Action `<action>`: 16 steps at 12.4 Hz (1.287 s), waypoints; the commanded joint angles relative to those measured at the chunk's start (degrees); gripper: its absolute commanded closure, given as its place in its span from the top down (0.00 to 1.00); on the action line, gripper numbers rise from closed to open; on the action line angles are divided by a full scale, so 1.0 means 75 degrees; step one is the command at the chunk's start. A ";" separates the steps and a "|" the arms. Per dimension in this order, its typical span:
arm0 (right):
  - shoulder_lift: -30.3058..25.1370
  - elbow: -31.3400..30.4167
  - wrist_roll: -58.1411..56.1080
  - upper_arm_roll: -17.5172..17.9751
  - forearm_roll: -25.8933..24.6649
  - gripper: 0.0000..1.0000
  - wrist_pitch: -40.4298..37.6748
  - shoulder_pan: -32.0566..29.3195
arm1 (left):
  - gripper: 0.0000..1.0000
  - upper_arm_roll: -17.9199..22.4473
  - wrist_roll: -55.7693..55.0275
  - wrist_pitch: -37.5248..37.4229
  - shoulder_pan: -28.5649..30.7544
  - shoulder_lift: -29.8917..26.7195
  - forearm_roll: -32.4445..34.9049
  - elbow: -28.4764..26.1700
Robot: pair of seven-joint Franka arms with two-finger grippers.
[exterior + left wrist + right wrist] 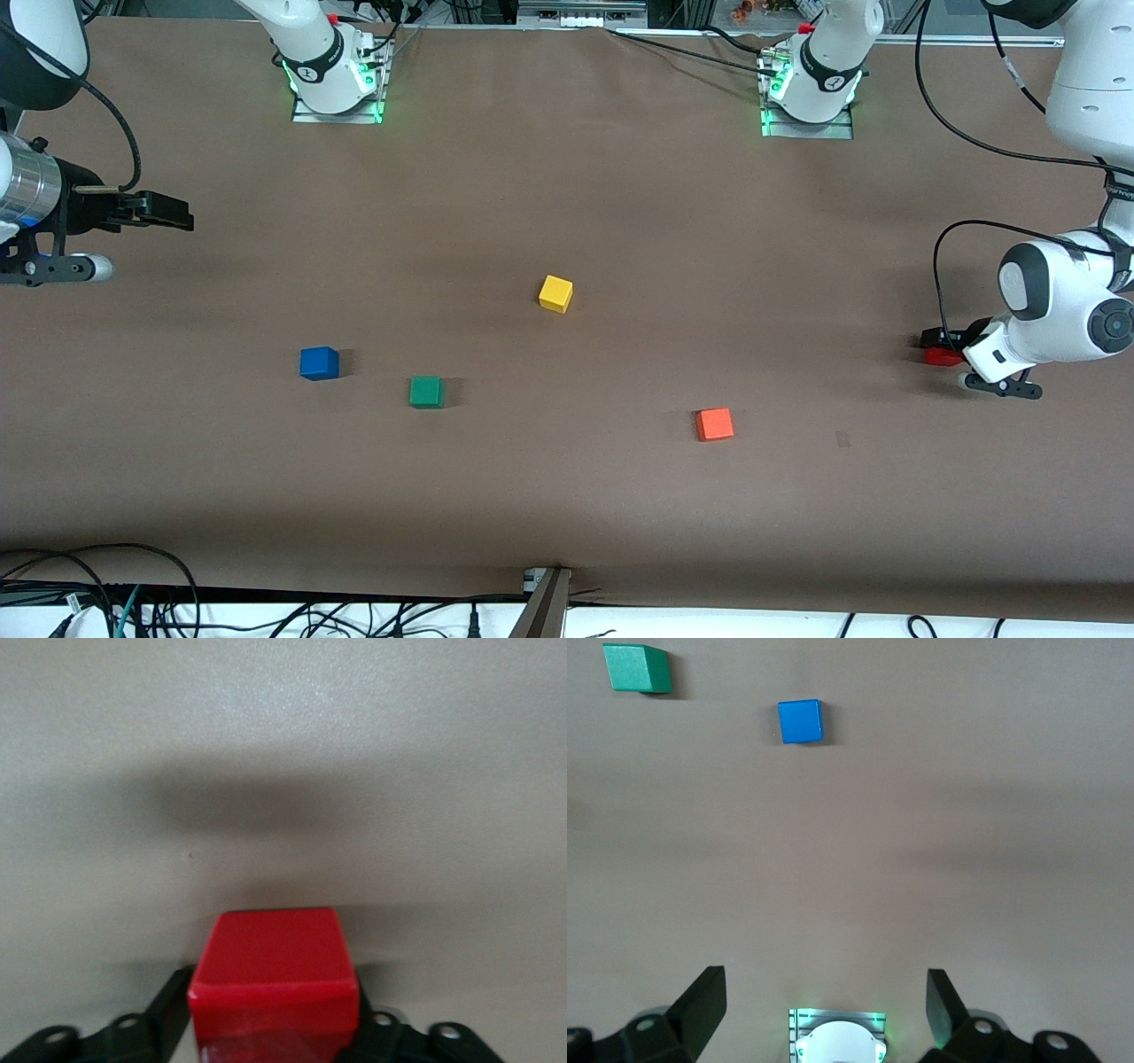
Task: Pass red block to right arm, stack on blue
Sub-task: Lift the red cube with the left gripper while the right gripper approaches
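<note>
The red block [943,357] is at the left arm's end of the table, held between the fingers of my left gripper [935,344], low at the table surface. In the left wrist view the red block [273,967] fills the space between the black fingers of the left gripper [275,1014]. The blue block [319,363] lies on the table toward the right arm's end; it also shows in the right wrist view [800,721]. My right gripper [180,215] is open and empty, up in the air at the right arm's end; its jaws stand wide apart in the right wrist view [824,981].
A green cube [426,392] [638,667] lies beside the blue block. A yellow cube [555,293] sits mid-table. An orange-red cube [714,424] lies nearer the front camera, toward the left arm's end. Cables run along the table's front edge.
</note>
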 commanded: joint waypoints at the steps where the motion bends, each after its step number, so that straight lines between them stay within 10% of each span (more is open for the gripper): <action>1: 0.0135 0.0203 -0.0091 0.0007 0.0045 1.00 -0.0027 0.0200 | 0.12 -0.0216 0.0421 -0.0115 0.0087 -0.0305 0.0000 -0.0125; 9: 0.1224 0.0214 -0.0102 0.0007 0.2561 1.00 0.0581 0.0575 | 0.01 -0.1049 0.3170 -0.0606 0.0263 -0.1055 -0.1100 0.0378; 16: 0.2407 0.0144 -0.0523 0.0007 0.6626 1.00 0.0958 0.0739 | 0.03 -0.1880 0.7435 -0.2093 0.0217 -0.0752 -0.5408 0.0391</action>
